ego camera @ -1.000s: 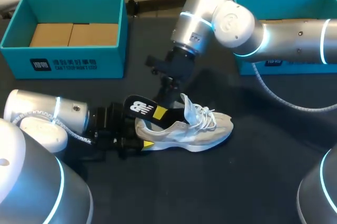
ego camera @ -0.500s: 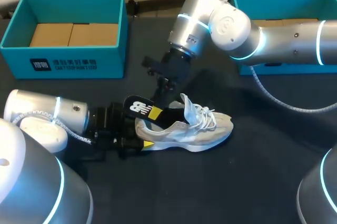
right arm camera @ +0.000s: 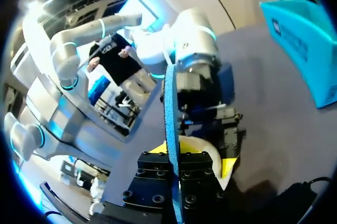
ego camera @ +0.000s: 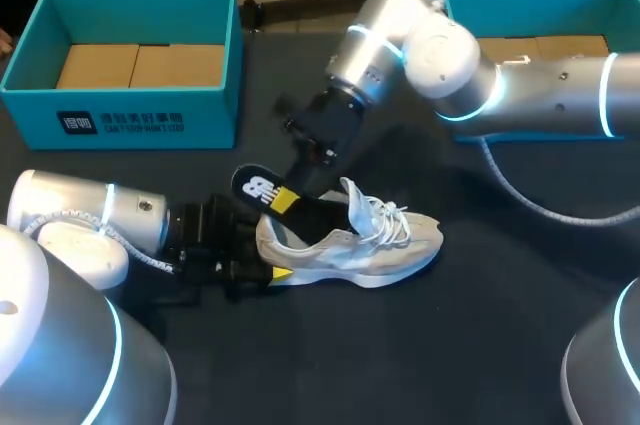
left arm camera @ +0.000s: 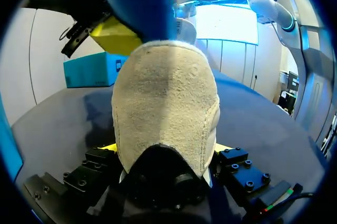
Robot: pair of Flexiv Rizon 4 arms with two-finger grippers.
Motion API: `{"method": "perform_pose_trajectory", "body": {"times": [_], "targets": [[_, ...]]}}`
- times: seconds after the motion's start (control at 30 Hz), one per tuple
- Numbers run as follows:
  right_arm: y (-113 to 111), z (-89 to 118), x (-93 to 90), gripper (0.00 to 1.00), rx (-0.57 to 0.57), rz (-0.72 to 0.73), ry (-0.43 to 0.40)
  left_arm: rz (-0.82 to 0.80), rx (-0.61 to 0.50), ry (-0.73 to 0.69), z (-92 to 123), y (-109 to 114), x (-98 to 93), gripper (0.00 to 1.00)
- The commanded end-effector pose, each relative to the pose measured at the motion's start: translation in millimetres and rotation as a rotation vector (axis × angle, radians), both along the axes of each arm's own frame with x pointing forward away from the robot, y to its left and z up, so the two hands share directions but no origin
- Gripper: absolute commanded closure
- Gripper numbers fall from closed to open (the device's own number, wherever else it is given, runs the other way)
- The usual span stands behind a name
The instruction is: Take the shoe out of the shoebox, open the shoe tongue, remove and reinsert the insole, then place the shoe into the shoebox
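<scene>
Left jaws clamp shoe (ego camera: 372, 245) heel, tips mostly hidden; right jaws pinch insole (ego camera: 256, 188), front end buried inside shoe.

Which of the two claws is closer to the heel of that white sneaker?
Left. The left gripper grips the shoe right at the heel from both sides; the right gripper is above the shoe's opening, holding the black insole sticking out of it.
</scene>
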State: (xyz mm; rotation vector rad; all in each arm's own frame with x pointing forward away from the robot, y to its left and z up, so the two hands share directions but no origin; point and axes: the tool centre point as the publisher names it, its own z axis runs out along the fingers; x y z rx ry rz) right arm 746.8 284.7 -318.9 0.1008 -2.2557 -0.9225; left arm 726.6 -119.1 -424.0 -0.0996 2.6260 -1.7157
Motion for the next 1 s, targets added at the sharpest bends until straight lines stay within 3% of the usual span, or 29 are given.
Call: {"method": "perform_pose_trajectory", "body": {"times": [0.03,0.6,1.0], "targets": [[-15.3,18.2,-4.2,1.00,0.025,-0.048,-0.037,0.000,0.004,0.001,-1.7,-0.2,0.3,1.00],[7.2,79.0,42.5,1.00,0.134,-0.144,-0.227,0.000,0.004,0.001,-1.7,-0.2,0.3,1.00],[35.8,120.9,73.1,1.00,0.265,-0.337,-0.469,0.000,0.004,0.001,-1.7,-0.2,0.3,1.00]]}}
